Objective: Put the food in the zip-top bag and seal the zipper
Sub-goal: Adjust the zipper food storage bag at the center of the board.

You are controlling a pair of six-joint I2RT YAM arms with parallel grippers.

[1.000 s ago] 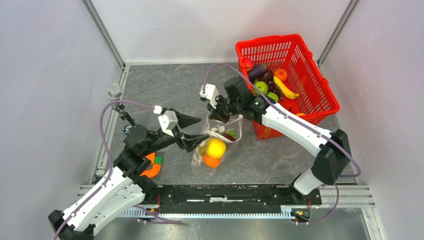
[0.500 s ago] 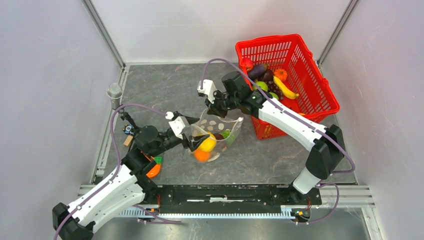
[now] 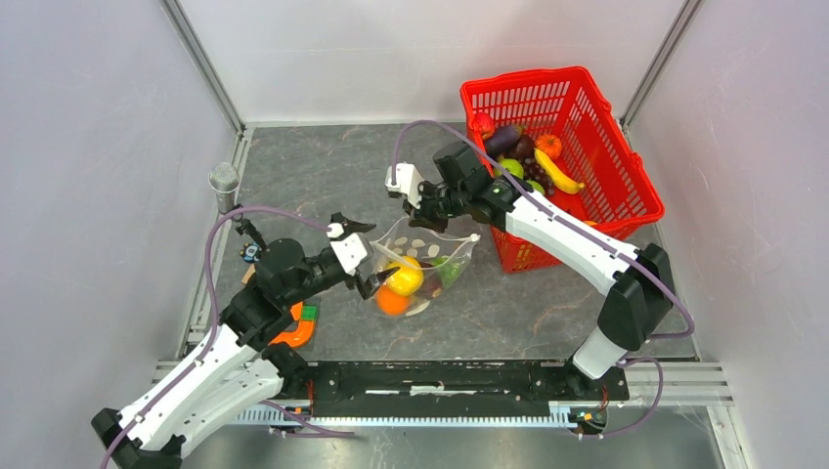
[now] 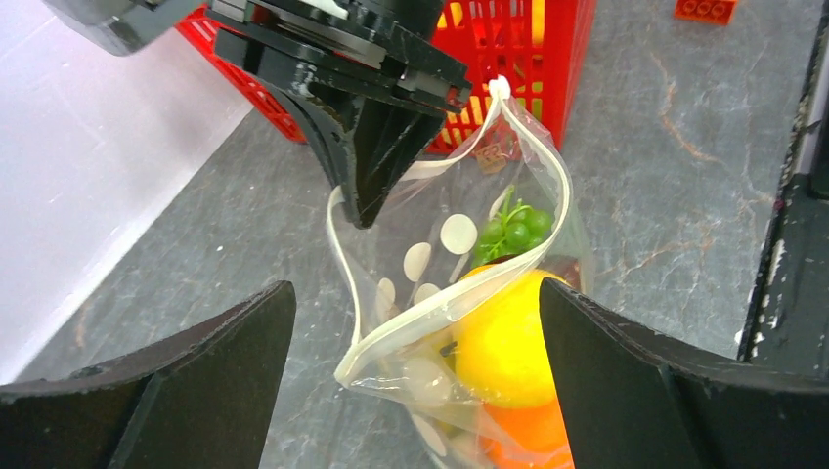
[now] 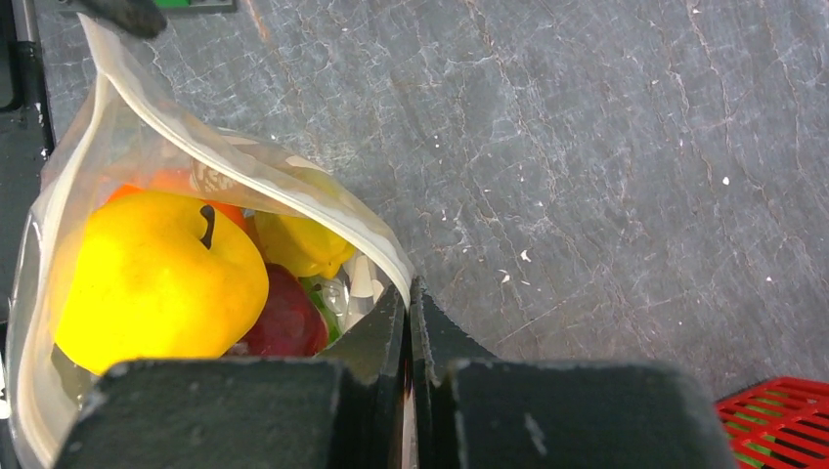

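The zip-top bag (image 3: 427, 251) stands open mid-table, clear with white dots. Inside it lies food: a yellow fruit (image 4: 503, 342), an orange one (image 4: 533, 440), green grapes (image 4: 515, 230) and a red piece (image 5: 288, 322). My right gripper (image 3: 430, 217) is shut on the bag's far rim (image 5: 396, 269) and holds it up. My left gripper (image 4: 415, 293) is wide open, its fingers either side of the bag's near corner without touching it. The zipper (image 4: 445, 311) gapes unsealed along the mouth. More food, such as a banana (image 3: 557, 172), lies in the basket.
The red mesh basket (image 3: 587, 103) stands at the back right, close behind the right arm. An orange e-shaped toy (image 3: 296, 328) lies under the left arm. A grey cylinder (image 3: 224, 179) stands at the left edge. An orange brick (image 4: 704, 9) lies beyond the bag.
My left gripper moved down to the bag's near corner and opened wider. The right gripper moved the far rim slightly left, and the mouth spread.
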